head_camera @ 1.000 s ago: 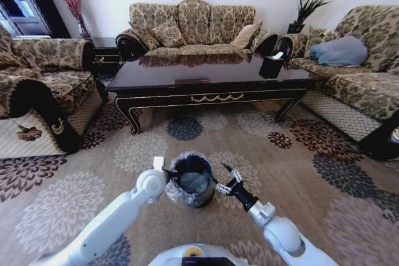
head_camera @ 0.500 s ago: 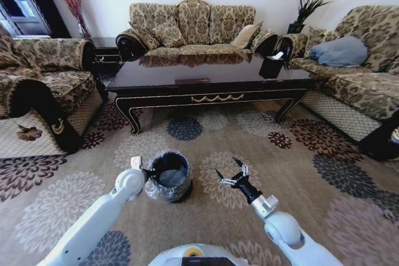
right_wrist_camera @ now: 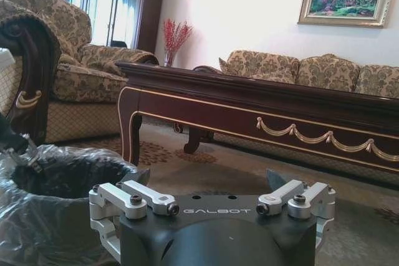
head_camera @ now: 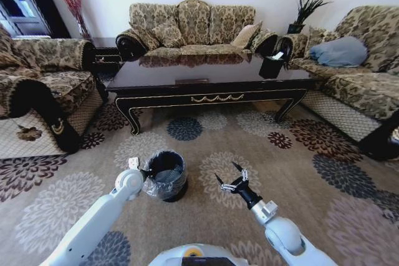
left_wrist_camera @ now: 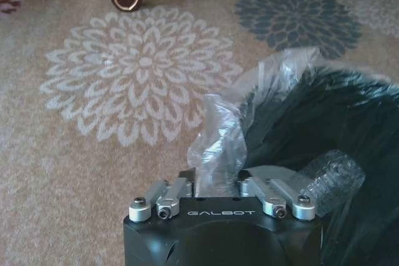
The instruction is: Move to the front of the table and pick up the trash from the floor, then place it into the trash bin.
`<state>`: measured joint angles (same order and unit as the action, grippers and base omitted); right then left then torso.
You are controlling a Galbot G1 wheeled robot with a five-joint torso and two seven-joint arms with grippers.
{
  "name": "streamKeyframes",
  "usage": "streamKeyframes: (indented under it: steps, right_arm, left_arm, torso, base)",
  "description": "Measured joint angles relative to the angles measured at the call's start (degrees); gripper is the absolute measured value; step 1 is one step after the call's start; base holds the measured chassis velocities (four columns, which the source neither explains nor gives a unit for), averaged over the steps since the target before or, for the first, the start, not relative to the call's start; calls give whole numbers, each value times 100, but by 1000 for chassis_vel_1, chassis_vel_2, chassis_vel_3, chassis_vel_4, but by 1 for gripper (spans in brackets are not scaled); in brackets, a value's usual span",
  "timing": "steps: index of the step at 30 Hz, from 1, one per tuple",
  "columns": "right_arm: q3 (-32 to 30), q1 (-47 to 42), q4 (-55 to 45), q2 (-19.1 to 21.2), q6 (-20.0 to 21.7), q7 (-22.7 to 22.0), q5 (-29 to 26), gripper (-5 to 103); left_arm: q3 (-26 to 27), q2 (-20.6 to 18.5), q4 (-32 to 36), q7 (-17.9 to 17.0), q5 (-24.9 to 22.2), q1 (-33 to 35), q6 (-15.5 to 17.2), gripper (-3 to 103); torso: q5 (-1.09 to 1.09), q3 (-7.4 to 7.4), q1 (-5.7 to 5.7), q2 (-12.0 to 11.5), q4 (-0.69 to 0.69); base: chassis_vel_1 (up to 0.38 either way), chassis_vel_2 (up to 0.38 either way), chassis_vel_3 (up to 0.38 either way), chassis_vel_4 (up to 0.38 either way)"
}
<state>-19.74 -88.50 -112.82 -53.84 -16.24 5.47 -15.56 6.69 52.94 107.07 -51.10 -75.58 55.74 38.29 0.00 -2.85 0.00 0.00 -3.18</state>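
Releasing the plastic liner at the rim of the trash bin (head_camera: 164, 174), on the carpet before the desk (head_camera: 206, 70), the left gripper (head_camera: 141, 169) has jaws opening, while the right gripper (head_camera: 230, 182) hovers beside, jaws spread, empty.

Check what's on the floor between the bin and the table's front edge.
Nothing but bare patterned rug lies between the bin and the table in the head view. The left end effector is releasing the bin's plastic liner.
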Motion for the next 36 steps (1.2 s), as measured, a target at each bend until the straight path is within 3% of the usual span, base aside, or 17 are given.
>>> streamKeyframes:
  steps: [2,8,11,13,16,18,19,20,23,24,27,29,32,34,36]
  right_arm:
    - [3,-48,-68,-14,15,-1,36,100]
    - [-23,-91,-109,-18,30,-5,63,100]
    - [-126,-185,-151,-60,32,-17,77,100]
    - [-143,-197,-161,-77,32,-33,79,100]
    - [-223,-255,-222,-151,55,-161,71,100]
    - [-352,-314,-282,-271,78,-396,48,100]
    - [-352,-314,-282,-271,78,-396,48,100]
    - [-410,-332,-299,-336,90,-519,39,100]
    - [-595,-362,-312,-529,123,-733,77,100]
    - [-595,-362,-312,-529,123,-733,77,100]
    - [-791,-412,-302,-726,141,-833,251,100]
    - [-834,-423,-284,-762,141,-850,282,100]
    - [-1022,-503,-179,-897,126,-896,333,100]
    - [-1059,-526,-159,-927,115,-896,355,100]
    - [-1134,-577,-134,-1039,89,-896,407,100]
  left_arm:
    - [20,-43,110,-5,5,1,-19,42]
    - [65,-135,346,-61,-29,17,-22,58]
    - [139,-229,549,-67,-10,90,-22,75]
    - [185,-251,615,-41,30,144,-37,75]
    - [486,-301,911,216,375,441,-160,90]
    - [903,-294,1186,656,950,854,-361,98]
    - [903,-294,1186,656,950,854,-361,98]
    - [1095,-282,1296,887,1262,1067,-491,98]
    - [1646,-185,1576,1624,2074,1815,-1090,100]
    - [1646,-185,1576,1624,2074,1815,-1090,100]
    - [2299,56,1784,2405,2835,2661,-1805,100]
    - [2461,119,1820,2567,2995,2819,-1945,100]
    - [3083,388,1972,3168,3720,3419,-2530,100]
    - [3201,449,2018,3279,3878,3553,-2652,100]
    - [3450,636,2130,3464,4275,3877,-2978,100]
  torso:
    - [0,0,0,0,0]
    - [0,0,0,0,0]
    - [-1,0,0,0,-2]
    - [0,0,0,0,-2]
    - [0,0,0,0,0]
    - [-1,0,0,0,-1]
    - [-1,0,0,0,-1]
    - [0,0,0,0,-1]
    - [0,0,0,0,0]
    - [0,0,0,0,0]
    - [-1,0,0,0,1]
    - [0,0,0,0,0]
    - [0,0,0,0,0]
    - [0,0,0,0,-1]
    - [0,0,0,0,0]
  base:
    - [0,0,0,0]
    - [0,0,0,0]
    - [0,0,0,0]
    - [0,0,0,0]
    - [0,0,0,0]
    - [0,0,0,0]
    - [0,0,0,0]
    - [0,0,0,0]
    - [0,0,0,0]
    - [0,0,0,0]
    - [0,0,0,0]
    - [0,0,0,0]
    - [0,0,0,0]
    - [0,0,0,0]
    - [0,0,0,0]
